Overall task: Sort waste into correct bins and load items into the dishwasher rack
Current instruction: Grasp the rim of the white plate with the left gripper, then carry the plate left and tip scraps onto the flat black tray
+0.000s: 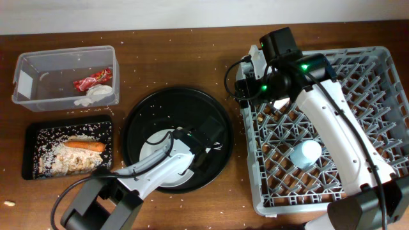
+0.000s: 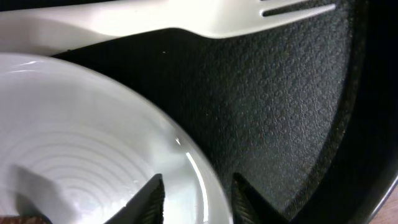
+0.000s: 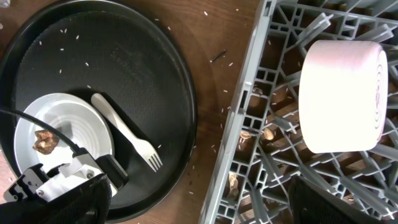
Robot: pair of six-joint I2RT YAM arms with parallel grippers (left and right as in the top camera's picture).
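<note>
Dishwasher rack, one cup, one bowl

No writing, brand, number or sign can be read in any view: any print on the shiny red snack wrapper is too small to make out, and the white patch on the end wall of the clear plastic tub shows no legible marks.
</note>
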